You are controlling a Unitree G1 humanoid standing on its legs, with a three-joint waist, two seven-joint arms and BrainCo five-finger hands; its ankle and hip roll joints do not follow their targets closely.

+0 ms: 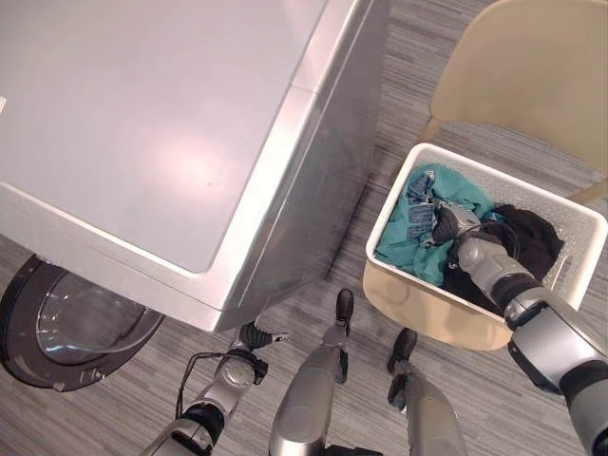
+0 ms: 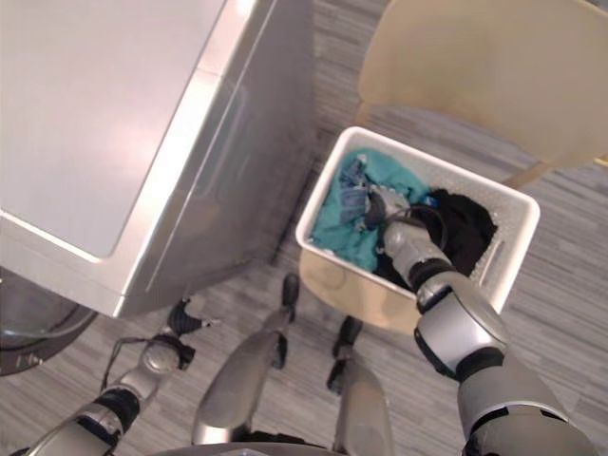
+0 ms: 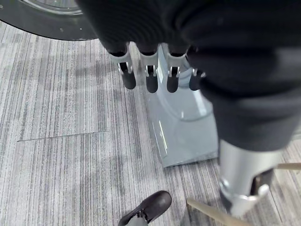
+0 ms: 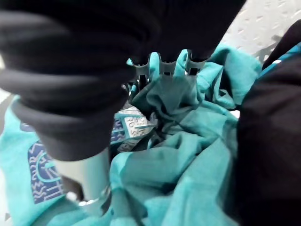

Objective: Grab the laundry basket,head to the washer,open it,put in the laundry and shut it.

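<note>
Grey striped carpet floor [image 1: 123, 418], beige chair [image 1: 532, 66] with a pale seat

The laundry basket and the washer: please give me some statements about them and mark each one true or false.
1. The white laundry basket stands on the washer's top. False: it rests on a beige chair beside the washer.
2. The basket holds teal cloth and black cloth. True.
3. The right hand reaches into the basket, its fingers buried in the teal cloth. True.
4. The left hand holds a garment. False: it hangs empty above the floor, fingers straight.
5. The washer's round door is swung open. True.
</note>
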